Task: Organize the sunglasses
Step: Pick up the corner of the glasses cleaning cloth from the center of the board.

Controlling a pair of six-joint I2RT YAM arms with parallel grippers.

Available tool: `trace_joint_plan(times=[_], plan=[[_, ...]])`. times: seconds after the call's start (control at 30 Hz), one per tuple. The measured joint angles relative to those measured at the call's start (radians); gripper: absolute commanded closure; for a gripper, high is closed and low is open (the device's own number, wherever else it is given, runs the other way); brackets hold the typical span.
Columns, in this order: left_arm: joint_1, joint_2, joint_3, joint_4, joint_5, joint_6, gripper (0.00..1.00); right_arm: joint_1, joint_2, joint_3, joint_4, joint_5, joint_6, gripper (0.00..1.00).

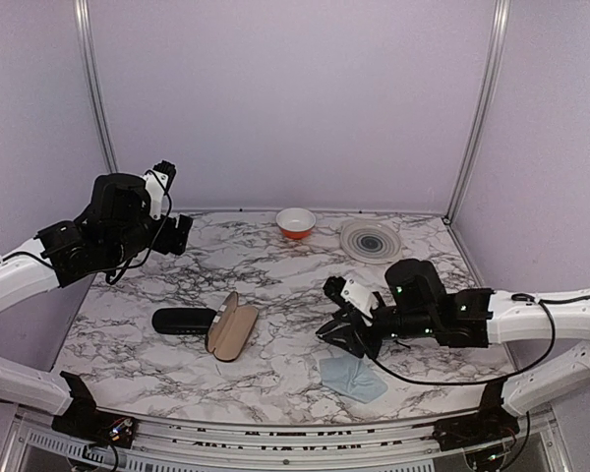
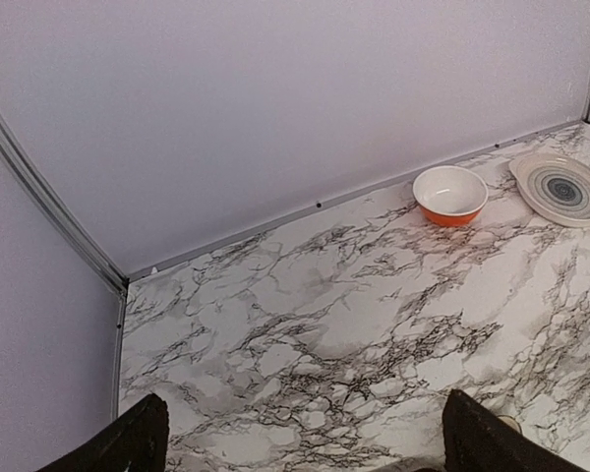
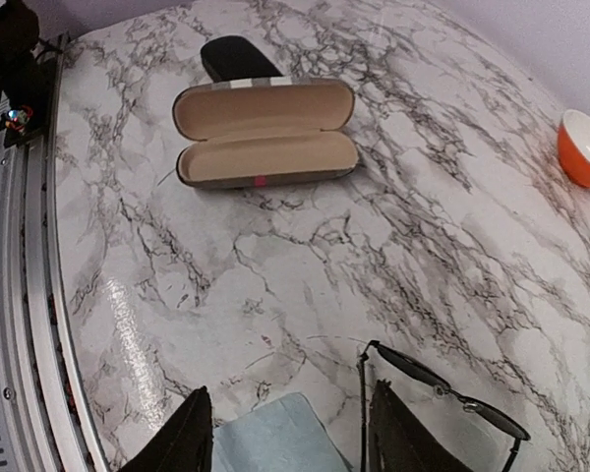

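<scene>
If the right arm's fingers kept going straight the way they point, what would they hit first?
Likely the bare marble table just past the blue cloth between the right fingers; the open case lies farther along. The sunglasses sit off to the side. Depth is unclear.

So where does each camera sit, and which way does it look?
Top: high behind the arms, looking down at the table; both arms show.
Left wrist: on the raised left arm, facing the back wall, bowl and plate; its fingers show.
Right wrist: low, facing the open case and sunglasses; its fingers show.
Shared: all three see the bowl.
</scene>
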Motion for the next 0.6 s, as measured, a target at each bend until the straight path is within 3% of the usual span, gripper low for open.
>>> trace_joint_plan(times=[0.2,0.6], plan=[[0.000,0.000,-0.006,0.002,0.012,0.007,0.02,0.081,0.193,0.082,-0.079,-0.039,-0.004,0.53],[0.000,-0.003,-0.006,0.007,0.041,0.007,0.03,0.082,0.393,0.205,-0.271,0.015,0.016,0.59]])
